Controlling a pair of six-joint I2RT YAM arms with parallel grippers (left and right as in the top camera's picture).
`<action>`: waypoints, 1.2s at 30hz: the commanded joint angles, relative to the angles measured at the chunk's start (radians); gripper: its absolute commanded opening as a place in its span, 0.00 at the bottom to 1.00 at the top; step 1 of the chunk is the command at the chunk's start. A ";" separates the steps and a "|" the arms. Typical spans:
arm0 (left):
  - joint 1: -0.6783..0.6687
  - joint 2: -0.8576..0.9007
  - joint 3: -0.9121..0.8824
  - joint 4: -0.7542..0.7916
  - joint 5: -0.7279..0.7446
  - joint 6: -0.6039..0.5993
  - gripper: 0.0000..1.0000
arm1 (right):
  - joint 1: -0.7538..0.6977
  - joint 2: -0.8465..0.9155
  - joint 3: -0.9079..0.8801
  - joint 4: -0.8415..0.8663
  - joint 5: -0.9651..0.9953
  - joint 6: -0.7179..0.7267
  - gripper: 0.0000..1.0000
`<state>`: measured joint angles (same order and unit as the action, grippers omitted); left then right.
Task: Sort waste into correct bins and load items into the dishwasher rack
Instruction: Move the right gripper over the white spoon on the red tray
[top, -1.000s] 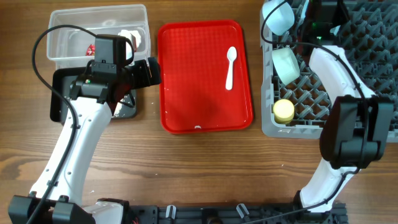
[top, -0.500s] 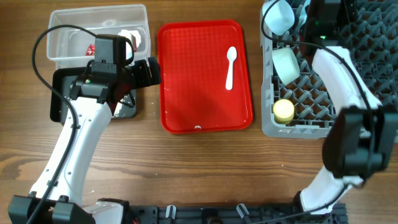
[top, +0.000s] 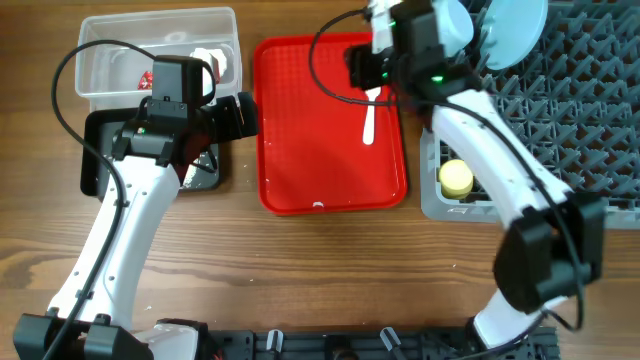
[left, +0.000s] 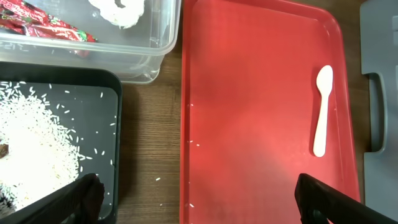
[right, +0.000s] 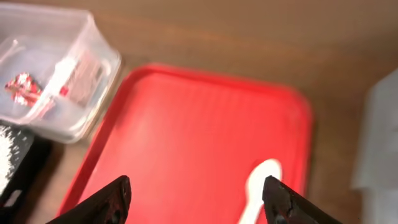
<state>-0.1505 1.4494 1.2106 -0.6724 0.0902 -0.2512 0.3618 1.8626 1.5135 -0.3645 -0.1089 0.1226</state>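
The white spoon (top: 369, 122) (left: 322, 112) (right: 258, 180) lies on the right side of the flat red tray (top: 300, 150). My right gripper (top: 365, 72) (right: 198, 196) hangs open and empty above the spoon's bowl end. My left gripper (top: 240, 115) (left: 199, 193) stands wide open and empty over the gap between the black bin (top: 95, 150) and the tray. Rice (left: 31, 149) lies in the black bin. The clear bin (top: 100, 40) holds a red wrapper (top: 146, 79) and white tissue (top: 212, 62). In the grey rack (top: 600, 130) stand the light-blue plate (top: 515, 30), a pale bowl (top: 455, 22) and the yellow cup (top: 457, 178).
A few rice grains (left: 157, 179) lie on the wood between the black bin and the tray. My right arm (top: 490, 150) crosses the rack's left edge and hides what stands beneath it. The wooden table (top: 330, 270) runs along the front.
My right arm has swung from the rack's far end leftward over the red tray, its jaws now apart. The light-blue plate now shows standing in the rack. The left arm has not moved.
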 joint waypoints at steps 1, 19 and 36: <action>-0.002 0.008 0.005 0.003 -0.010 0.012 1.00 | -0.005 0.095 -0.003 -0.009 -0.041 0.111 0.69; -0.002 0.008 0.005 0.003 -0.010 0.012 1.00 | -0.008 0.292 -0.069 0.043 0.144 0.176 0.65; -0.002 0.008 0.005 0.003 -0.010 0.012 1.00 | -0.013 0.365 -0.069 0.050 0.192 0.192 0.18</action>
<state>-0.1505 1.4494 1.2106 -0.6724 0.0902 -0.2516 0.3565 2.1738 1.4536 -0.3016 0.0803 0.3107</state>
